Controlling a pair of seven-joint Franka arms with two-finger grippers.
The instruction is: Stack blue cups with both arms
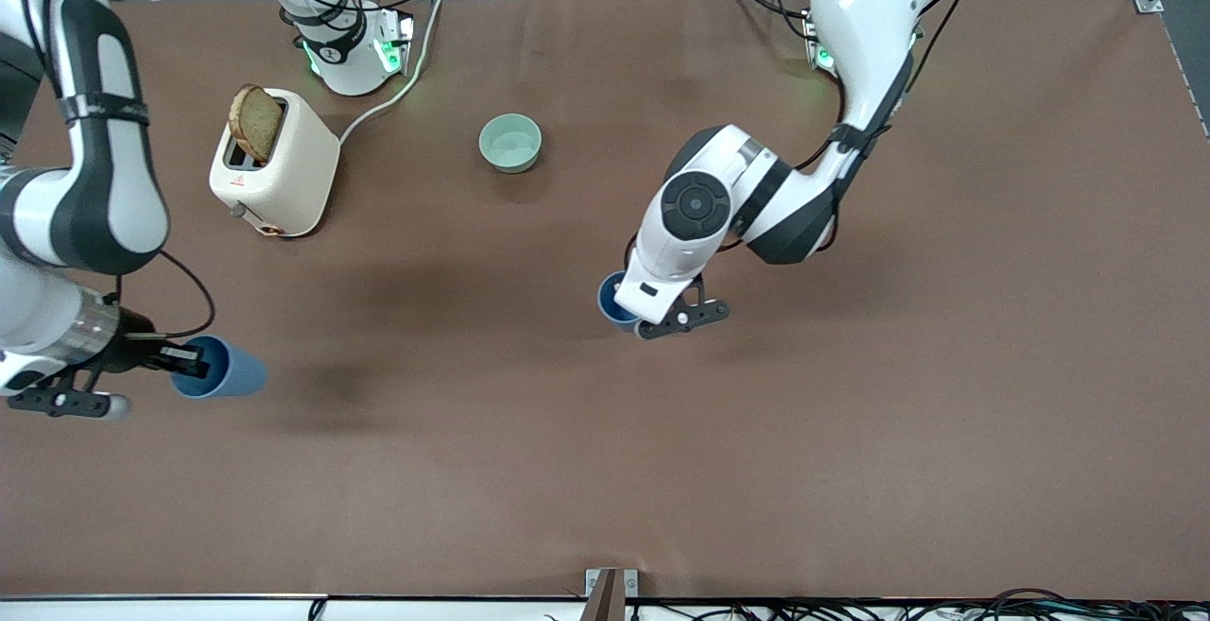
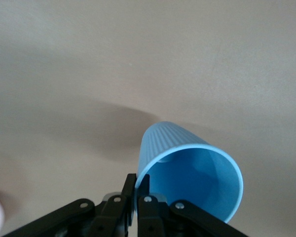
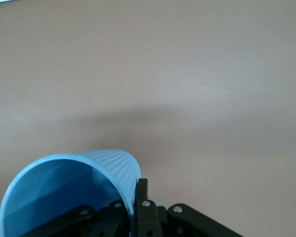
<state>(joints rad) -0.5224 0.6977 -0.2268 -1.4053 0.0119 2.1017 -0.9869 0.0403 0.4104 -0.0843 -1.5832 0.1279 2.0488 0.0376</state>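
Right gripper [image 1: 184, 363] pinches a cup [image 1: 222, 369] by its rim, tipped sideways, base twd table centre; left gripper [image 1: 631, 311] pinches the other cup [image 1: 613, 300] by its rim over mid-table.

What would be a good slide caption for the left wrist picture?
Left gripper shut on the rim of a ribbed blue cup, held above the brown table.

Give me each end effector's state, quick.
Left end effector: shut on a blue cup's rim.
Right end effector: shut on the other blue cup's rim.
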